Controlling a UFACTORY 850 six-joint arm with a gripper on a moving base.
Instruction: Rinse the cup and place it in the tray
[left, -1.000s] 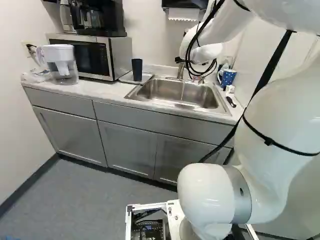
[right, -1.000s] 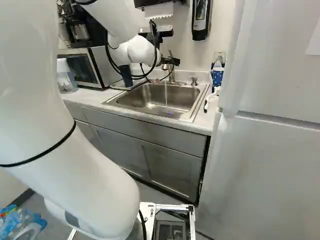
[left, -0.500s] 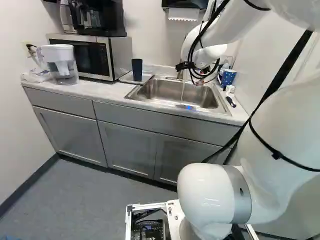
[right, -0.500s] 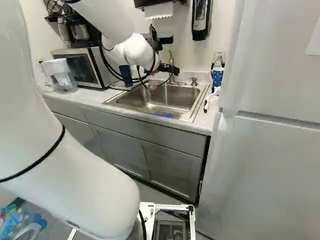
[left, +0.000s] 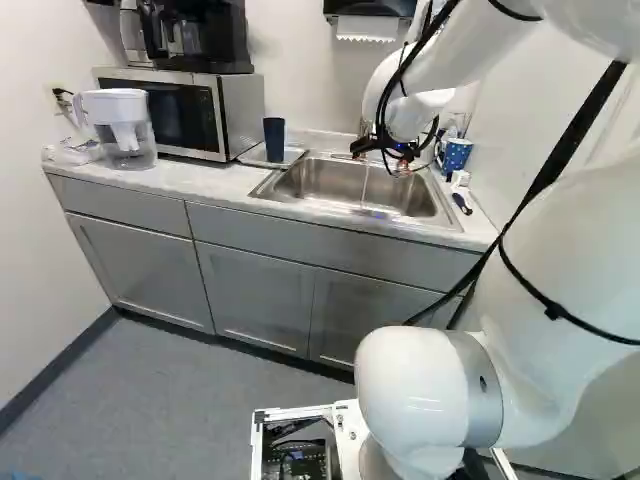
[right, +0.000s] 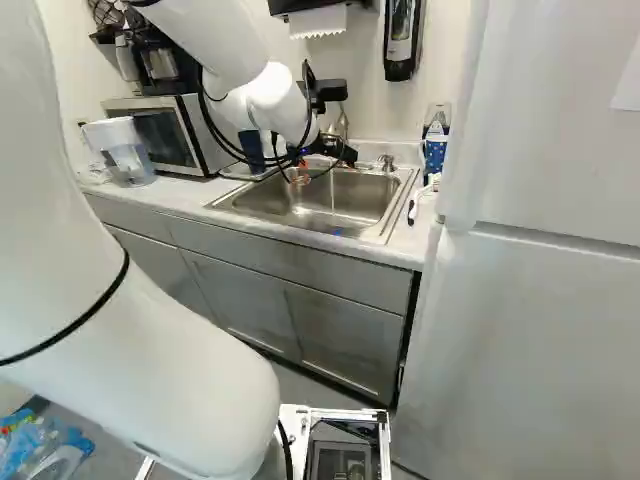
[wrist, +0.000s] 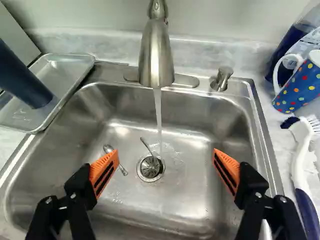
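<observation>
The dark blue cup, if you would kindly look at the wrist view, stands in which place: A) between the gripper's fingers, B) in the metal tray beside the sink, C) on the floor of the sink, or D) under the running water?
B: the dark blue cup stands in the metal tray, beside the sink.
</observation>
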